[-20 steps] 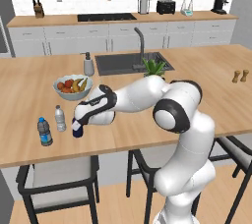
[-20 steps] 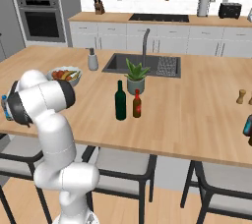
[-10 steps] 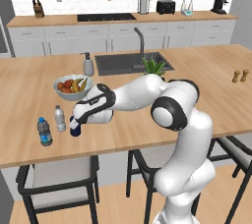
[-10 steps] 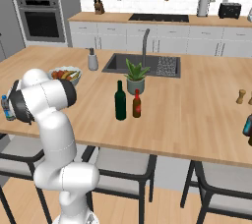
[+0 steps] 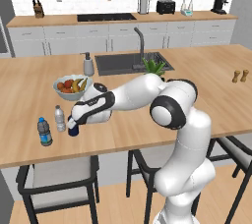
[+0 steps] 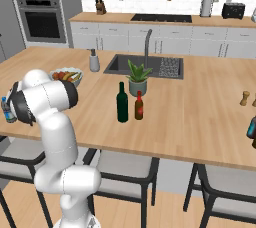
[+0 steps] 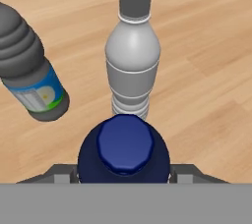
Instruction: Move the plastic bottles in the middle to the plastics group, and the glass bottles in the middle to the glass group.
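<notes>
I've got the gripper (image 5: 75,124) low over the near left part of the wooden counter (image 5: 147,125), and its jaws are clamped on the navy-blue bottle (image 5: 73,129), which stands upright with its base at the countertop, though I can't tell whether it is actually touching. In the hand view I'm looking straight down on that bottle's dark cap (image 7: 124,143), with a grey finger tip (image 7: 61,173) pressed in on each side of its shoulders. Just beyond it stands the greyish water bottle (image 7: 132,56), upright, close but apart from the navy one; in the left base view that same bottle (image 5: 59,118) sits just to the left of my gripper. The 2nd water bottle, the one with the blue label (image 5: 44,131), is a little further left and nearer the counter edge. A fruit bowl (image 5: 71,87) sits behind this cluster. Over in the right base view, the 2 glass bottles are in the middle of the counter: the tall dark green bottle (image 6: 122,103) and the shorter amber bottle (image 6: 139,106) beside it, both upright, just in front of the potted plant (image 6: 137,77).
</notes>
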{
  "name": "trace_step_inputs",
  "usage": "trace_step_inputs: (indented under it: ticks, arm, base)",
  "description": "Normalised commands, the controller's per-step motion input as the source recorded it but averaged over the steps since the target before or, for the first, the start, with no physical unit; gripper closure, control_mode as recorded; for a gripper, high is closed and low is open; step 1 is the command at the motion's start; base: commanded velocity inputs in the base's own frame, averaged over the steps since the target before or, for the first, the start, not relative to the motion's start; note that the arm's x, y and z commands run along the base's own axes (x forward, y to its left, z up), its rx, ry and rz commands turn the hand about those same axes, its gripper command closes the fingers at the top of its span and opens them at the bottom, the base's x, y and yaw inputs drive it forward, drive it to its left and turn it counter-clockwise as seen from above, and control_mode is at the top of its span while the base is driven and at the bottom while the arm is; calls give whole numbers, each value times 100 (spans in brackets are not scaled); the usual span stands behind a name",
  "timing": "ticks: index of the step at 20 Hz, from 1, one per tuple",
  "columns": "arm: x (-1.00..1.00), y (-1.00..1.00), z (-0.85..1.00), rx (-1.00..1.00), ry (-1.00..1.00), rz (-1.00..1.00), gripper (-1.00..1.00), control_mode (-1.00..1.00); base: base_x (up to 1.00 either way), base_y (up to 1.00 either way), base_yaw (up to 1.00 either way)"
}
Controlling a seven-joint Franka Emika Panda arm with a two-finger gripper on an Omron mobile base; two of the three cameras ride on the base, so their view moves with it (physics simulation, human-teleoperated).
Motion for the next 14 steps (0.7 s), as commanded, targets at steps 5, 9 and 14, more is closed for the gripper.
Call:
trace_step_inputs:
  ticks: [5,9,14]
  arm:
    - [-4,0,28,-2,0,0,-100,-100]
    - [0,0,49,0,0,0,-100,-100]
    - [-7,-19,63,2,0,-5,-100,-100]
  base:
    - [0,0,0]
    - [0,0,0]
    - [0,0,0]
